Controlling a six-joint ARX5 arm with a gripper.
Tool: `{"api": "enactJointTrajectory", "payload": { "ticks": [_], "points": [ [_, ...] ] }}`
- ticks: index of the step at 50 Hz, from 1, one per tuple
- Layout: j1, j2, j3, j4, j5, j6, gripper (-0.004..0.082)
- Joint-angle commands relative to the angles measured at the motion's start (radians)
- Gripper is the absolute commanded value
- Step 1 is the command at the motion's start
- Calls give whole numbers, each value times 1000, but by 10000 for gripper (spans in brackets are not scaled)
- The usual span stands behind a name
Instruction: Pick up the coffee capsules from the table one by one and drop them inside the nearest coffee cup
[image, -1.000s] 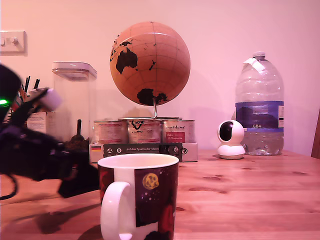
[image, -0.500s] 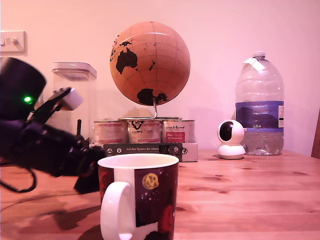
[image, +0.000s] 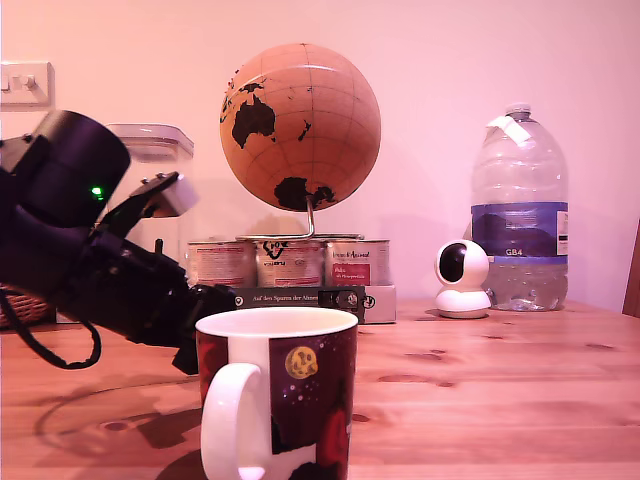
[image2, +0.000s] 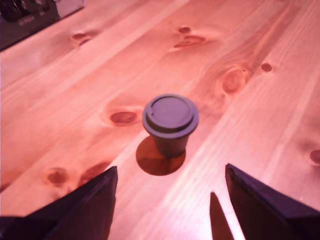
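Observation:
A grey-purple coffee capsule (image2: 170, 122) stands lid up on the wooden table (image2: 75, 90), casting a round shadow. My gripper (image2: 170, 172) is open above the table, its two dark fingers (image2: 90, 200) on either side of the capsule and short of it, not touching. In the exterior view the black arm (image: 100, 270) reaches in from the left, and its gripper end (image: 195, 330) sits low behind the coffee cup (image: 285, 400), a dark space-pattern mug with a white handle at the front. The capsule is hidden in that view.
Along the back of the table (image: 480, 400) stand a globe (image: 300, 125), three tins (image: 290, 262) with a dark box (image: 290, 298) in front, a small white camera (image: 462, 278), a large water bottle (image: 518, 210) and a clear lidded container (image: 150, 170).
The arm has swung from the exterior view's left edge toward the right, bringing its gripper end up close behind the mug.

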Motion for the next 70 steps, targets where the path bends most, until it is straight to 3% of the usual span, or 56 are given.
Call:
{"api": "enactJointTrajectory", "payload": {
  "ticks": [1,50,70],
  "points": [
    [-6,-9,13,-8,-3,3,617],
    [-29,113,180,-150,-5,-2,617],
    [-29,122,190,-151,-6,-5,617]
  ]
}}
